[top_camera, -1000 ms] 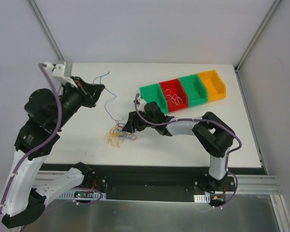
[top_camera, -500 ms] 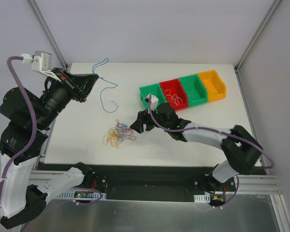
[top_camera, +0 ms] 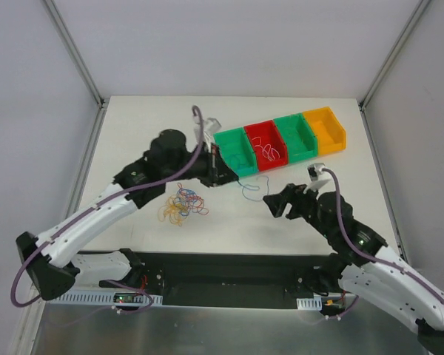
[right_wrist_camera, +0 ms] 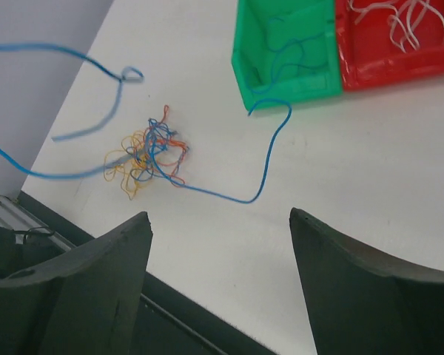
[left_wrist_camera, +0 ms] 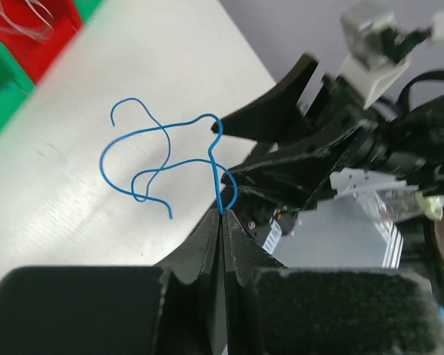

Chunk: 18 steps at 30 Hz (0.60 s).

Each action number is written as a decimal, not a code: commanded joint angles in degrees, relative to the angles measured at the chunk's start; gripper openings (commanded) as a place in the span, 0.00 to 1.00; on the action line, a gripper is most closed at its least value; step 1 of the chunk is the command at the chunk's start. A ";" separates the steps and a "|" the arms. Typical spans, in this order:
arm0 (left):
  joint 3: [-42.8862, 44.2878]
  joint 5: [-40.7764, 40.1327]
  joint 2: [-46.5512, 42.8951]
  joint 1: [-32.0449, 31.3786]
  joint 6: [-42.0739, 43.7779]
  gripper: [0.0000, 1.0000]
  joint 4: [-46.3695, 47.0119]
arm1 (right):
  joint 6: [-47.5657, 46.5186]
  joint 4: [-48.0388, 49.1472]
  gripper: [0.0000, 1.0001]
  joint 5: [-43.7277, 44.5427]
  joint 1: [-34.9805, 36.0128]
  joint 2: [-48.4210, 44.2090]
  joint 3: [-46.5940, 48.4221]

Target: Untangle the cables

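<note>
A small knot of blue, red and orange-yellow cables [top_camera: 183, 204] lies on the white table [top_camera: 133, 148]; it also shows in the right wrist view [right_wrist_camera: 148, 155]. My left gripper [top_camera: 220, 175] reaches across beside the left green bin [top_camera: 235, 150]. It is shut on a loose blue cable [left_wrist_camera: 163, 159] that curls up from the closed tips [left_wrist_camera: 222, 214]. This long blue strand [right_wrist_camera: 270, 148] hangs from my left gripper near the green bin [right_wrist_camera: 288, 52]. My right gripper [top_camera: 272, 203] is open and empty, right of the knot [right_wrist_camera: 220, 216].
A row of bins stands at the back right: green, red [top_camera: 266, 144] with white cables in it, green [top_camera: 294, 136], orange-yellow [top_camera: 325, 129]. The green bin by the knot holds blue strands. The table's front edge [right_wrist_camera: 185, 325] is nearer to me than my right gripper.
My left arm has swung from the far left to the table's middle, carrying the blue cable. My right arm has pulled back from the knot to the right and up.
</note>
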 commanded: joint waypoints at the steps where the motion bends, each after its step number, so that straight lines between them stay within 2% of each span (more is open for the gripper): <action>1: -3.96 -1.63 5.29 -6.62 -0.16 0.00 10.06 | 8.75 -18.66 0.77 4.19 -0.37 -8.71 -1.65; 5: -7.22 -5.76 12.85 -10.05 -0.42 0.00 13.74 | 15.79 -25.54 0.77 4.46 -0.37 -12.76 -3.14; 11: -11.09 3.89 26.38 -11.20 -7.71 0.00 25.78 | 20.19 -29.94 0.77 0.95 -0.46 -11.46 -4.64; 15: -14.60 5.84 29.22 -11.37 -10.00 0.00 30.72 | 20.46 -29.86 0.77 -2.13 -0.46 -8.03 -5.60; 16: -15.57 5.40 28.78 -11.46 -9.92 0.04 31.15 | 20.37 -29.33 0.77 -2.22 -0.46 -7.16 -5.96; 18: -17.94 4.26 26.94 -11.46 -9.74 0.20 31.95 | 20.90 -28.28 0.77 -2.22 -0.55 -5.66 -6.92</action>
